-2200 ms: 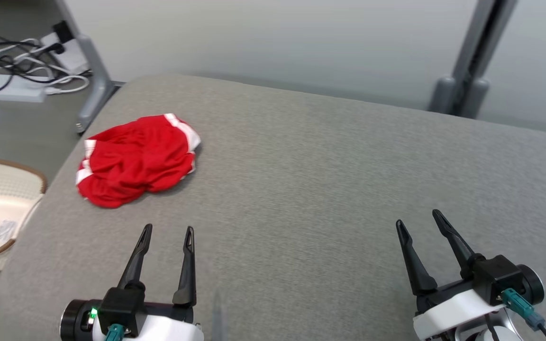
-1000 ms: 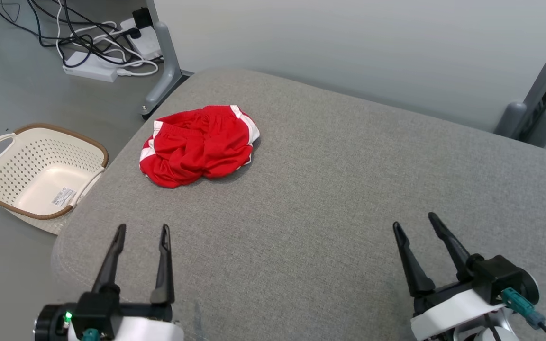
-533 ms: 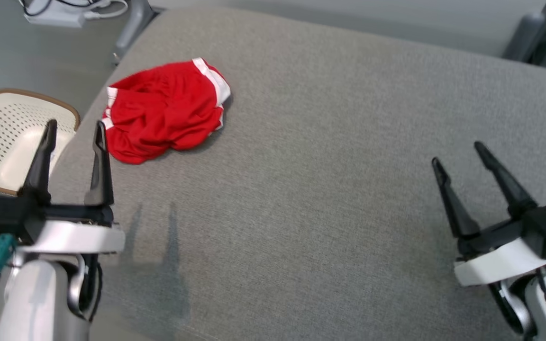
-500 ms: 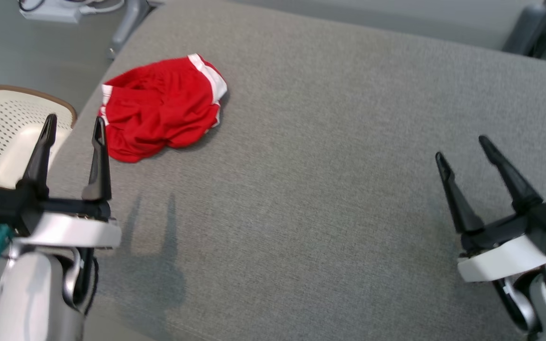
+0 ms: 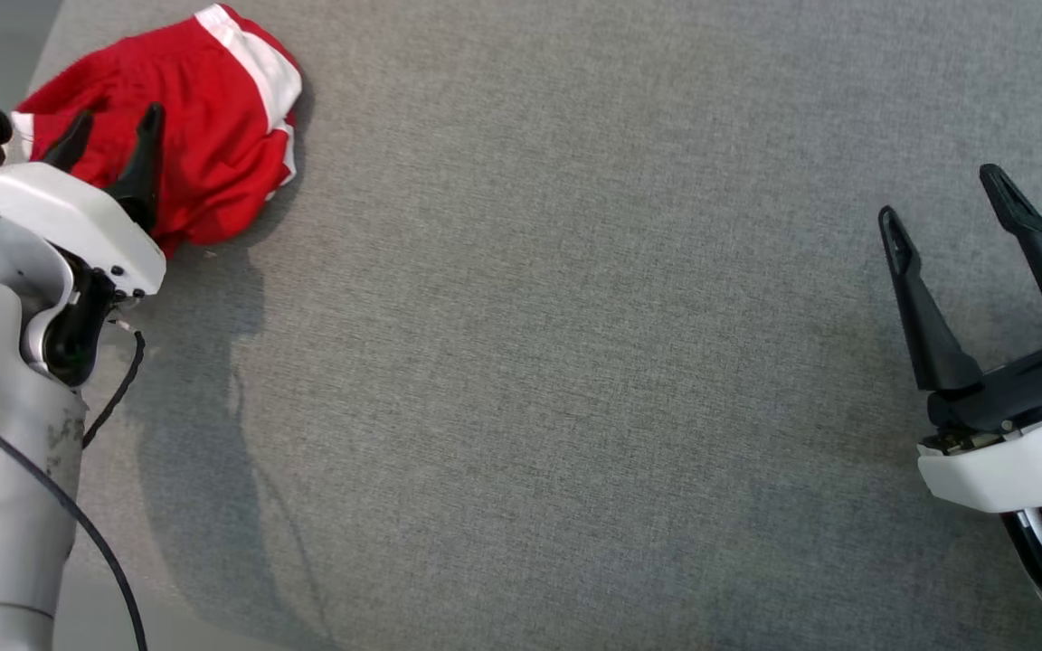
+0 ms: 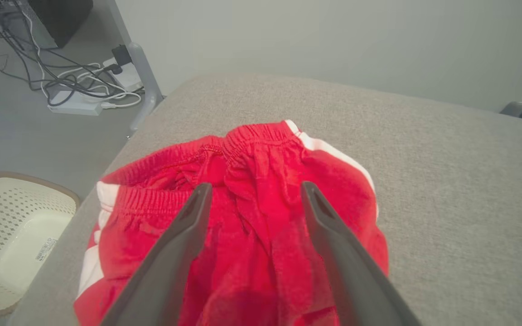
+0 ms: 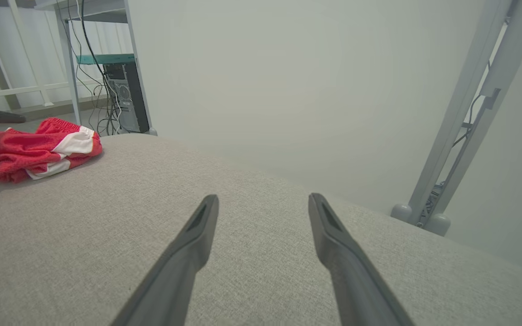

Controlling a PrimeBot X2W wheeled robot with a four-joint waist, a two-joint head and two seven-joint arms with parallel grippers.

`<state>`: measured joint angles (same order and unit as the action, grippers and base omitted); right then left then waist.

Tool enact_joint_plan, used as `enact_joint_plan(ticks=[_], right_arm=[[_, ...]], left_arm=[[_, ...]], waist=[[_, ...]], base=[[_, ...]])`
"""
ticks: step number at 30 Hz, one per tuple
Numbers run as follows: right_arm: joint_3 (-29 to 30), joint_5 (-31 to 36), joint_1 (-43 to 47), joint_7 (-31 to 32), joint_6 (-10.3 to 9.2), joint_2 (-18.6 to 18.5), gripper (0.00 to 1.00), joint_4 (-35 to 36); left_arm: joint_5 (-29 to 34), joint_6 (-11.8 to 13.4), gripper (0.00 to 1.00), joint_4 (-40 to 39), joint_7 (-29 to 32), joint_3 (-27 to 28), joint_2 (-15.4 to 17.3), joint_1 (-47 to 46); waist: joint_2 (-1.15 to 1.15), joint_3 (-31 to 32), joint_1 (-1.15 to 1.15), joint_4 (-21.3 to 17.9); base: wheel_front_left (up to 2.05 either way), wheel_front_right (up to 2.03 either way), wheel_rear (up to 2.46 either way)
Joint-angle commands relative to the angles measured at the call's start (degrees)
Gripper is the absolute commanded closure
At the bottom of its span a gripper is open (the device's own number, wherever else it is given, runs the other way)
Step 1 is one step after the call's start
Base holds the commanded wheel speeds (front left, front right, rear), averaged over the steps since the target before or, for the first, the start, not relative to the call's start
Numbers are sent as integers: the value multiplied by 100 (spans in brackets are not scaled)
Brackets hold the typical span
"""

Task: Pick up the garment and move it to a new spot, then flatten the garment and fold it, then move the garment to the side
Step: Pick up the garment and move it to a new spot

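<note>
The garment [image 5: 204,117] is a crumpled pair of red shorts with white side stripes, lying at the far left corner of the grey padded table [image 5: 575,316]. My left gripper [image 5: 114,127] hangs open just above it, fingers spread over the red cloth [image 6: 252,213] with nothing between them. In the left wrist view the elastic waistband lies just beyond the fingertips. My right gripper [image 5: 942,194] stands open at the right side of the table, far from the garment, over bare grey fabric [image 7: 261,226]. In the right wrist view the garment [image 7: 30,149] lies at the far left.
A cream perforated basket [image 6: 12,235] with a brown rim sits on the floor left of the table. Cables and a power strip [image 6: 79,90] lie on the floor beyond the table's corner. A grey post [image 7: 460,117] stands behind the table on the right.
The head camera has tilted down and shifted. My left arm has reached forward, so its open fingers now hover over the garment. The right gripper stays open but has moved a little to the right and down.
</note>
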<state>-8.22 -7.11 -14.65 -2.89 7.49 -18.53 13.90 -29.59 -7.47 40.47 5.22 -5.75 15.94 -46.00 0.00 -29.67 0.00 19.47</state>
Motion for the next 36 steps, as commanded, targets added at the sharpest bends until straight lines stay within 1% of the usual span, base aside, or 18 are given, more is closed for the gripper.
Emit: enact_joint_plan(ticks=[1,2,5,7,9,15,21,22,23,24,25,28,33,36], right_arm=[[15,-18,25,25,1,-17,0,47],[15,-18,25,25,1,-17,0,47],[17,-25,34,7,1,44,0,65],[-23,9,29,-15,1,62,0,60],[-66,44,20,-42,1,67,0,39],[-106,36,-73,-112,1,82,0,-27],[-172,87,-117,-149,1,123,0,-54],[-174,95,-110,-153,1,135,0,-67],[-171,103,-105,-169,1,144,0,-77],[-168,110,-103,-179,1,153,0,-80],[-159,101,-102,-183,1,175,0,-89],[-148,85,-131,-206,1,209,0,-114],[-221,98,-176,-289,1,249,0,-245],[-250,83,-204,-337,1,279,0,-317]], left_arm=[[-301,6,0,221,314,-260,158,-222],[-301,6,0,221,314,-260,158,-222],[-610,5,0,443,603,-596,383,-456],[-692,5,0,607,587,-749,505,-599],[-710,4,0,789,511,-896,558,-717],[-846,4,0,1273,287,-1205,576,-1037],[-1066,4,0,1703,361,-1495,489,-1220],[-1136,3,9,1757,415,-1528,476,-1225],[-1182,4,55,1796,460,-1559,475,-1235],[-1232,3,83,1841,489,-1578,480,-1255],[-1314,4,100,1891,505,-1567,486,-1280],[-1455,4,100,1964,456,-1610,520,-1330],[-1523,3,100,2001,68,-1726,629,-1379],[-1600,3,100,1969,-67,-1826,628,-1344]], waist=[[0,-194,0,-124],[0,-194,0,-124],[0,-297,0,-187],[0,-369,0,-219],[0,-425,0,-253],[0,-547,0,-338],[0,-632,0,-431],[0,-641,0,-443],[0,-648,0,-453],[0,-653,0,-461],[0,-657,0,-469],[0,-645,0,-487],[0,-488,0,-524],[0,-335,0,-549]], base=[[0,0,0],[0,0,0],[0,0,0],[0,0,0],[0,0,0],[0,0,0],[0,0,0],[0,0,0],[0,0,0],[0,0,0],[0,0,0],[0,0,0],[0,0,0],[0,0,0]])
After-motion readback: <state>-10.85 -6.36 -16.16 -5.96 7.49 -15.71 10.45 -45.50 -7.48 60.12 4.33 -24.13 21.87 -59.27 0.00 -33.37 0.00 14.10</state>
